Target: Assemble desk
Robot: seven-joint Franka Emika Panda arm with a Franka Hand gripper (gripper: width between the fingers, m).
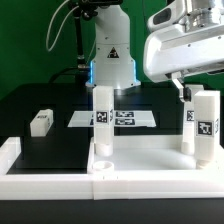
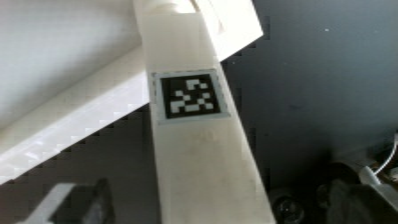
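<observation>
Black table (image 1: 40, 100) edged with white bars (image 1: 8, 150), against a green backdrop.

The desk panel (image 1: 150, 168) lies flat at the front edge of the table, in the foreground of the exterior view.

- The left upright leg (image 1: 102, 120) stands on the panel's left end, as the exterior view shows it, with its tag facing the camera.
- The inner right leg (image 1: 188, 125) and the outer right leg (image 1: 206, 125) stand upright close together at the panel's opposite end, both with tags showing.
- Whether any of the three is fully seated in its socket cannot be told.
- The loose leg (image 1: 40, 122) lies on its side on the table behind the panel, well apart from it.
- The marker board (image 1: 135, 120) lies flat behind the panel, in front of the arm's base (image 1: 110, 55).

The gripper (image 1: 186, 92) hangs above the panel's right end, with its fingers down around the top of one of the two right legs. Its fingers are open, and it grips nothing.

In the wrist view, a tagged leg (image 2: 196, 150) fills the frame at close range. Which leg this is cannot be confirmed.
</observation>
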